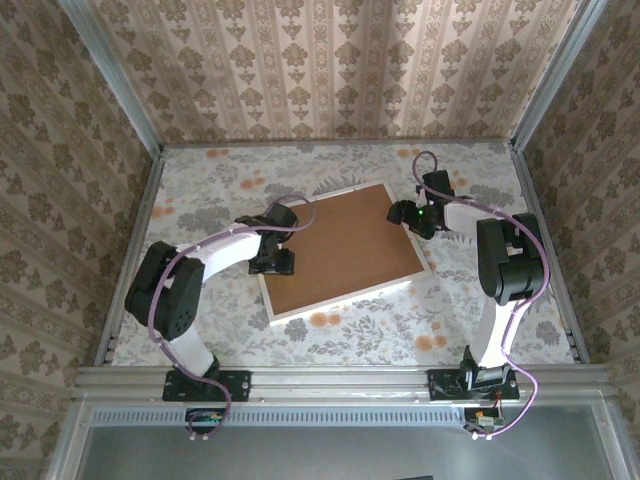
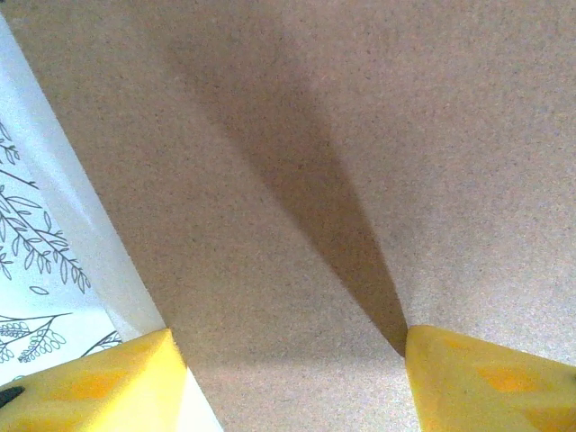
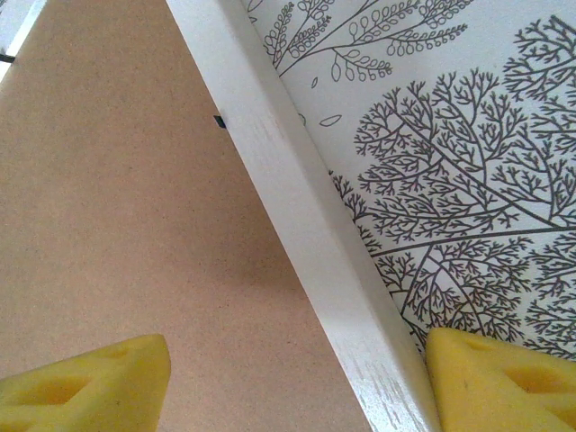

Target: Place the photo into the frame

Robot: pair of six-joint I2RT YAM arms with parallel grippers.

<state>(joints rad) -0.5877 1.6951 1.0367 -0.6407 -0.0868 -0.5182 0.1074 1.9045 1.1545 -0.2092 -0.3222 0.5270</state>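
The frame point(image 1: 348, 298), filled by a brown board point(image 1: 340, 245), is laid flat mid-table point(image 1: 200, 190), its left edge straddled by the released left gripper point(image 1: 274, 264) and its far right edge by the released right gripper point(image 1: 405, 214).

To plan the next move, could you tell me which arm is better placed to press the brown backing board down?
Left, I think: the left pincer hovers open, mostly over the brown board, while the right pincer straddles the white frame.
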